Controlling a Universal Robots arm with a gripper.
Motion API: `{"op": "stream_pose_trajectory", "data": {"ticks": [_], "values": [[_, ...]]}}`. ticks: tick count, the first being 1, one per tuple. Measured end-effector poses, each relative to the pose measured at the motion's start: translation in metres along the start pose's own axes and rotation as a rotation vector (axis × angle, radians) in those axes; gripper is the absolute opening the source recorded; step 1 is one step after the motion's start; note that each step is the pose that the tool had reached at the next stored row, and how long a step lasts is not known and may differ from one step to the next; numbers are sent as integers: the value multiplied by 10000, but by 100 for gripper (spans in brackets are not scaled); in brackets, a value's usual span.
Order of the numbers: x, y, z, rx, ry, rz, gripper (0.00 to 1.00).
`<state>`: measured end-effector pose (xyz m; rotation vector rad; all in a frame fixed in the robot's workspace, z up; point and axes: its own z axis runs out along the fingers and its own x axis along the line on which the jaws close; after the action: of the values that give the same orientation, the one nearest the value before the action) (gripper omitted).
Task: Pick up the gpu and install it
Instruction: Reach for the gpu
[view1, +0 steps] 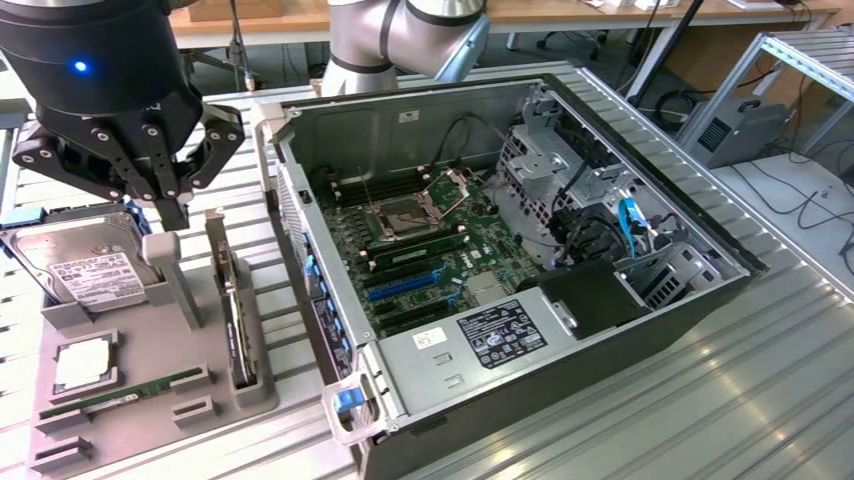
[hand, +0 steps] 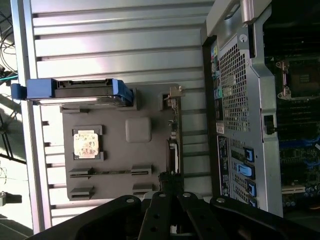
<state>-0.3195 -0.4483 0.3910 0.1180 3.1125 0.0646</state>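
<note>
The gpu (view1: 232, 300) is a thin dark card standing on its edge in a slot of the grey tray (view1: 140, 420), its metal bracket at the far end. In the wrist view the gpu (hand: 174, 135) shows edge-on as a narrow strip. My gripper (view1: 172, 208) hangs above the tray, just to the exterior view's left of the card's bracket end, and does not touch it. Its fingers are shut together with nothing between them. The gripper (hand: 168, 181) tips sit over the near end of the card in the wrist view.
An open computer case (view1: 667, 215) lies to the exterior view's right of the tray, with the motherboard (view1: 427, 235) and blue slots (view1: 400, 285) exposed. The tray also carries a hard drive (view1: 83, 268), a processor chip (view1: 83, 365) and a RAM stick (view1: 127, 392). The case wall (hand: 240, 100) runs close beside the card.
</note>
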Motion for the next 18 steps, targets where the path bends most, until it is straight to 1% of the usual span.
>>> {"op": "stream_pose_trajectory", "data": {"ticks": [18], "values": [[-3,-36,0,0,0,0,11]]}}
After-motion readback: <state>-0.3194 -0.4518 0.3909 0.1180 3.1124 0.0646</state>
